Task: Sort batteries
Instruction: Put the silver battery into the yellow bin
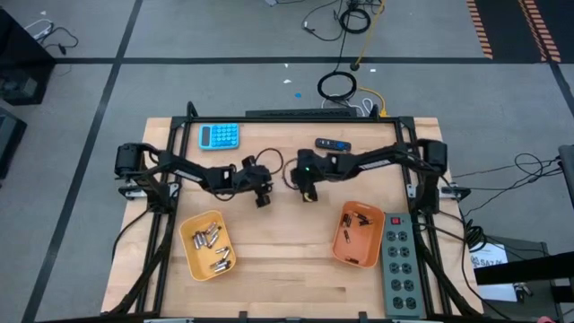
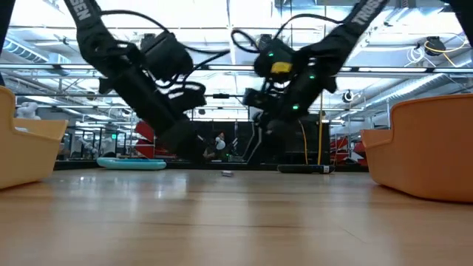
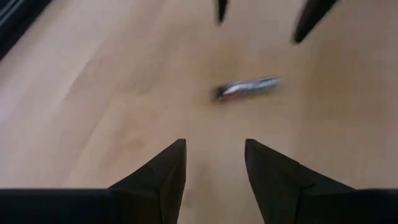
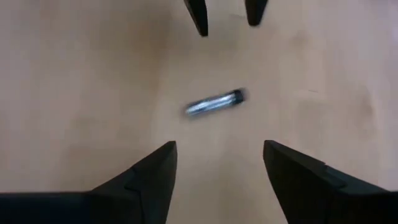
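One silvery battery (image 3: 247,87) lies on its side on the bare wood between my two grippers; it also shows in the right wrist view (image 4: 214,102) and as a small speck in the low view (image 2: 228,173). My left gripper (image 1: 263,199) (image 3: 214,155) is open and empty, just left of the battery. My right gripper (image 1: 309,193) (image 4: 217,155) is open and empty, just right of it. Several silvery batteries lie in the yellow tray (image 1: 185,240). Several smaller, darker ones lie in the orange tray (image 1: 337,235).
A blue calculator (image 1: 220,135) and a black gadget with a blue end (image 1: 333,144) lie near the table's far edge. A grey-green power strip (image 1: 399,265) lies at the right, next to the orange tray. Bare wood shows between the two trays.
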Motion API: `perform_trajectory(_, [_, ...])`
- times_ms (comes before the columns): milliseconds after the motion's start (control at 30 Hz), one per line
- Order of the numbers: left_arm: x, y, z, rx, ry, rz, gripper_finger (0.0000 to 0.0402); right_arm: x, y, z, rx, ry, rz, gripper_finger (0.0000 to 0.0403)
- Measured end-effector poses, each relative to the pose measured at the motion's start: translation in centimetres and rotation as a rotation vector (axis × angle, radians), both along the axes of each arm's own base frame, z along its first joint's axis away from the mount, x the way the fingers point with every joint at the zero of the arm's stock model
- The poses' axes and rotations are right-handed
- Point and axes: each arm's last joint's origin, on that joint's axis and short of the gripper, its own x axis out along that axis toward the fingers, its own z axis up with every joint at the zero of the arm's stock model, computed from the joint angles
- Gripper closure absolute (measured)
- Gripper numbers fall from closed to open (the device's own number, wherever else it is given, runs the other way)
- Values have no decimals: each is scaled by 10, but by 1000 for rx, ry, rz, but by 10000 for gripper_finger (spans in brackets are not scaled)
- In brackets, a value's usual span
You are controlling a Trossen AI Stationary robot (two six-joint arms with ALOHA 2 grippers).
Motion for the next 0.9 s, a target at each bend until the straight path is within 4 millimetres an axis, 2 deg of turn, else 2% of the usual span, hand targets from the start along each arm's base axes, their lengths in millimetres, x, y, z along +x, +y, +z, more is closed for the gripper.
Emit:
perform_trajectory(167, [-3, 3, -2, -29, -16, 77, 228, 9, -24, -2, -12, 82, -31, 185])
perform_trajectory(333, [-2, 0, -1, -23, -22, 64, 228, 8, -34, -10, 75, 174, 6, 200])
perform_trajectory(900, [0, -1, 0, -21, -48, 57, 228, 9, -35, -10, 73, 164, -4, 204])
